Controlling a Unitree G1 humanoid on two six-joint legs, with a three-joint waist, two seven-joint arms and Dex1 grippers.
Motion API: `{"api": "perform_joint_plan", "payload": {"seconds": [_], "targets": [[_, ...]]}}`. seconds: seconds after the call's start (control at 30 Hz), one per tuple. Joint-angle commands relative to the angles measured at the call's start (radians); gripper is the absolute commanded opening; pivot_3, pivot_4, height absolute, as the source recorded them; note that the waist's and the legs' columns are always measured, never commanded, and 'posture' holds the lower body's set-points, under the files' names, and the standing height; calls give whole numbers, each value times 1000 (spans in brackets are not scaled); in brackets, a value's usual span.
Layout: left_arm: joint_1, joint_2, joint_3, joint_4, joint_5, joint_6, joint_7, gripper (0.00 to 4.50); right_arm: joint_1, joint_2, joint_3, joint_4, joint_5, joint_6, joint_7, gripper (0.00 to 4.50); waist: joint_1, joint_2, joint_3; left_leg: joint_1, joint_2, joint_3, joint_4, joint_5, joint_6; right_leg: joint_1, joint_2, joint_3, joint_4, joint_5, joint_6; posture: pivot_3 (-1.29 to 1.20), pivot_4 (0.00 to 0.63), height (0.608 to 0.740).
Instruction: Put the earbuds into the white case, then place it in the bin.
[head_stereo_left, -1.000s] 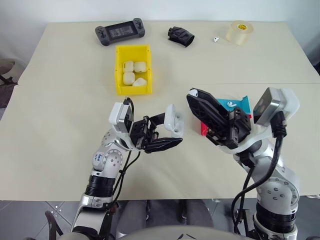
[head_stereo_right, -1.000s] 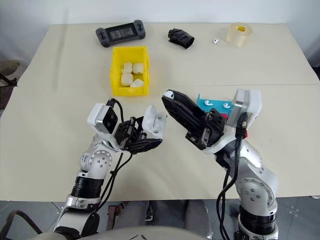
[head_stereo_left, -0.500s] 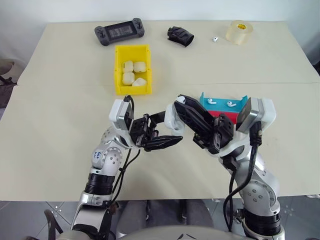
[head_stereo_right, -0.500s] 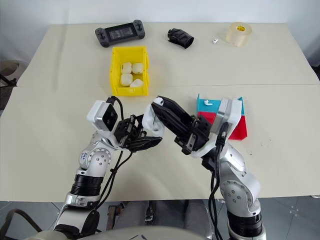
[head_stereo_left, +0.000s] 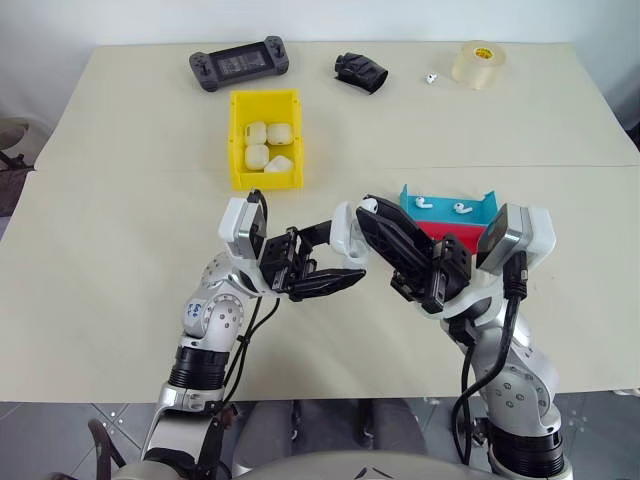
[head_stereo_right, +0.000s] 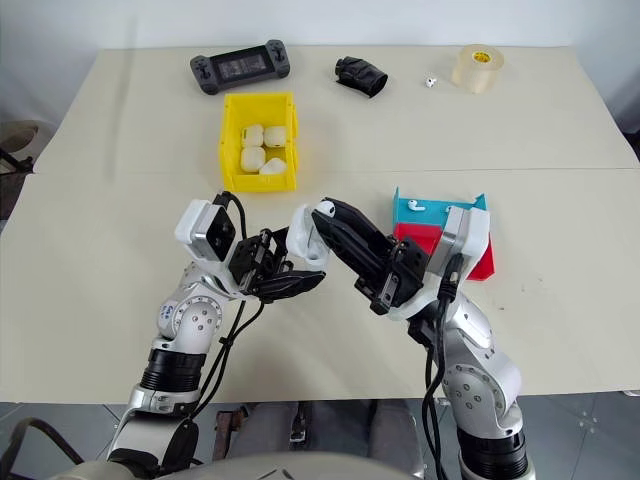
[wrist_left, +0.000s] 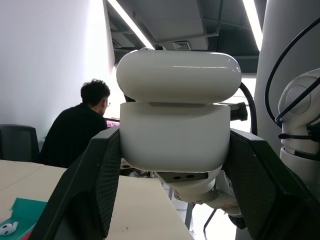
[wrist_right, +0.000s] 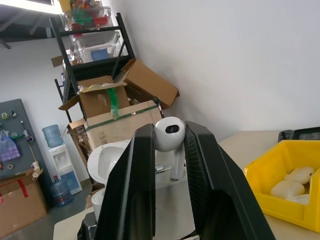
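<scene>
My left gripper (head_stereo_left: 343, 257) is shut on the white case (head_stereo_left: 347, 234) and holds it above the table with its lid flipped up. In the left wrist view the case (wrist_left: 176, 131) sits between both fingers (wrist_left: 95, 192). My right gripper (head_stereo_left: 369, 208) is shut on one of the earbuds (head_stereo_left: 368, 204), whose stem hangs down between the fingertips (wrist_right: 142, 165); this earbud (wrist_right: 169, 133) hovers right beside the case's open top. Two more earbuds (head_stereo_left: 421, 202) lie in the blue tray (head_stereo_left: 447, 199). The yellow bin (head_stereo_left: 240, 150) stands farther back on the left and holds several white cases.
A red tray (head_stereo_left: 452, 236) lies under the blue one behind my right arm. Along the far edge are a game controller (head_stereo_left: 240, 64), a black object (head_stereo_left: 362, 72), a small white piece (head_stereo_left: 431, 77) and a tape roll (head_stereo_left: 479, 64). A person (wrist_left: 75, 135) sits in the background.
My right gripper has carried the earbud left and slightly down, from near the blue tray to right beside the case. The left gripper has held the case still.
</scene>
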Motion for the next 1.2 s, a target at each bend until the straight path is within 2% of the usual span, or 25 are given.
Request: {"api": "perform_joint_plan", "payload": {"seconds": [0.03, 0.53, 1.2], "targets": [[-14, -10, 18, -43, -28, -16, 7, 2776, 30, -31, 18, 15, -35, 5, 26, 554, 0, 0, 0, 0, 0, 0, 0, 0, 0, 0, 0, 0, 0, 0, 0, 0, 150, 740], [-21, -22, 30, -28, -10, -32, 9, 2776, 60, -126, -42, 0, -19, -16, 64, 554, 1, 0, 0, 0, 0, 0, 0, 0, 0, 0, 0, 0, 0, 0, 0, 0, 150, 740], [-16, -24, 27, -39, -6, -30, 13, 2776, 28, -137, -73, 19, 5, -23, 59, 554, 1, 0, 0, 0, 0, 0, 0, 0, 0, 0, 0, 0, -1, 0, 0, 0, 150, 740]]}}
